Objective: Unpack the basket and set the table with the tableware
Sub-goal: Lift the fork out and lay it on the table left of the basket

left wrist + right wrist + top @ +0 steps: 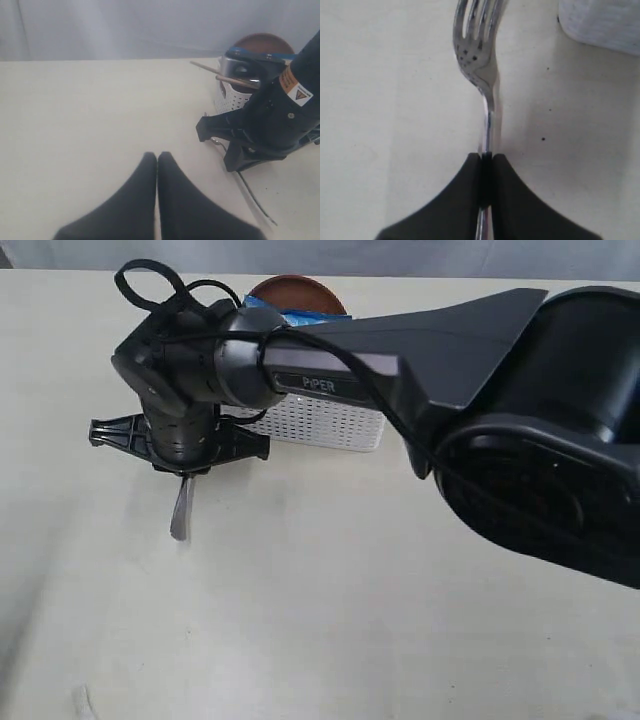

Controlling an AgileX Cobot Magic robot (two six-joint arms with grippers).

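- The left gripper (157, 159) is at the bottom middle of the left wrist view. Its two fingers are pressed together with nothing between them. It is over the bare table (320, 640), well apart from the basket.
- The fork (180, 512) is at the middle left of the outside view. It sticks out from under the right gripper (486, 156), which has reached across to that side.
- The right gripper's jaws are squeezed tight on the thin neck of the fork. They grip it just behind the wide part.
- This is the bit that matters most. The fork runs straight out in line with the jaws, and its prongs point away from the fingertips. In the outside view, that means its head points to the top of the frame.
- The fork looks very close to the table, with a shadow right beside it. I cannot tell if it is touching.
- The right arm has the fork, so I think the right arm should put it down. It should go a little lower and then open the jaws.
- The basket (330, 425) is just right of the fork, in the upper middle of the outside view. The fork should lie clear of it.
- The basket is not empty. Two chopsticks (222, 71) poke out of it, and a brown plate (297, 292) and a blue packet (300, 314) show at its far side.
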